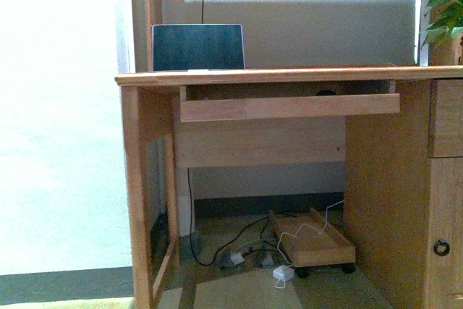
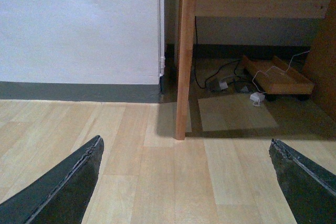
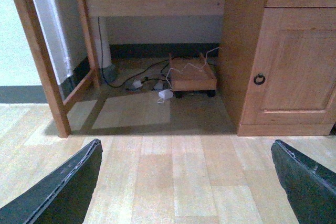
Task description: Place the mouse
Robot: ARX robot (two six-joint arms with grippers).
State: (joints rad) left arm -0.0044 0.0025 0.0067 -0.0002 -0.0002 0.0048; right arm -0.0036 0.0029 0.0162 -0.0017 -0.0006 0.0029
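Note:
In the front view a small dark domed shape, the mouse, peeks over the front board of the pulled-out keyboard tray under the desk top. Only its top shows. Neither arm shows in the front view. My left gripper is open and empty, low over the wooden floor in front of the desk's left leg. My right gripper is open and empty, low over the floor facing the desk's knee space.
A laptop stands open on the desk top at the left. A cabinet door with a ring handle is at the right. A wheeled wooden stand, cables and a white adapter lie under the desk. A plant is at the far right.

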